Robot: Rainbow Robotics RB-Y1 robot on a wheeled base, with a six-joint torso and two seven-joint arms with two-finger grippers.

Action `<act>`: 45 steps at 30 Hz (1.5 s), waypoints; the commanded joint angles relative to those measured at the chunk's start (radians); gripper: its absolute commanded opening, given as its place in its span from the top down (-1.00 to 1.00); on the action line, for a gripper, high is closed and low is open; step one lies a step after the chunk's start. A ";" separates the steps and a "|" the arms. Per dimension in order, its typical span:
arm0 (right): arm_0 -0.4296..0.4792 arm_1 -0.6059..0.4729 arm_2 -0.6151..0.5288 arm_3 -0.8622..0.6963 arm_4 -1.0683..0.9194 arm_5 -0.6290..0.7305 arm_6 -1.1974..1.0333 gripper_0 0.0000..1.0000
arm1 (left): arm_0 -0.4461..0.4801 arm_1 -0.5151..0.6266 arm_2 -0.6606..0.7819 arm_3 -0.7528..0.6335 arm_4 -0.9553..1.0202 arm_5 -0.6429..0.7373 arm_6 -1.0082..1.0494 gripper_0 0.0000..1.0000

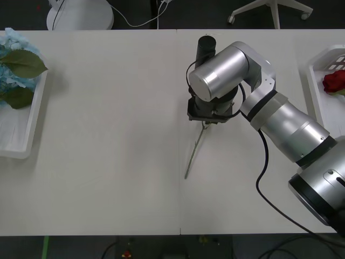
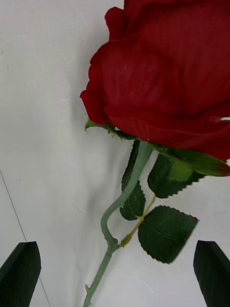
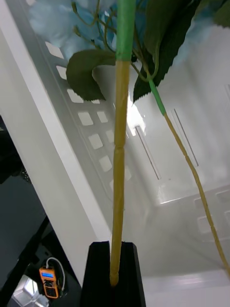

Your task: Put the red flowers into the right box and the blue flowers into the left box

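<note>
A red flower lies on the white table just ahead of my right gripper, whose black fingers stand open to either side of its stem. In the front view the right arm covers the bloom, and the red flower's stem pokes out below the wrist. Another red flower lies in the right box. My left gripper is shut on the yellowish stem of a blue flower over the left box. Blue flowers rest in the left box.
The table is bare white between the two boxes except for the red flower under my right gripper. Chair and stand bases sit on the dark floor beyond the far edge. An orange device lies on the floor beside the left box.
</note>
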 commanded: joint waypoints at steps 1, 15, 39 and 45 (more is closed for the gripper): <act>-0.053 0.057 -0.020 0.048 0.034 -0.046 0.043 -0.85 | -0.028 0.006 0.007 -0.003 -0.022 -0.024 0.110 -0.72; -0.053 0.092 -0.020 0.140 0.073 -0.130 0.070 -0.85 | -0.027 0.006 0.105 -0.170 0.182 0.056 -0.074 -1.00; -0.055 0.088 -0.031 0.186 0.068 -0.162 0.101 1.00 | -0.020 0.006 0.045 -0.421 0.708 0.315 -0.155 -1.00; -0.069 0.066 -0.063 0.185 0.038 -0.162 0.119 1.00 | -0.020 0.006 -0.014 -0.544 0.732 0.345 -0.155 -1.00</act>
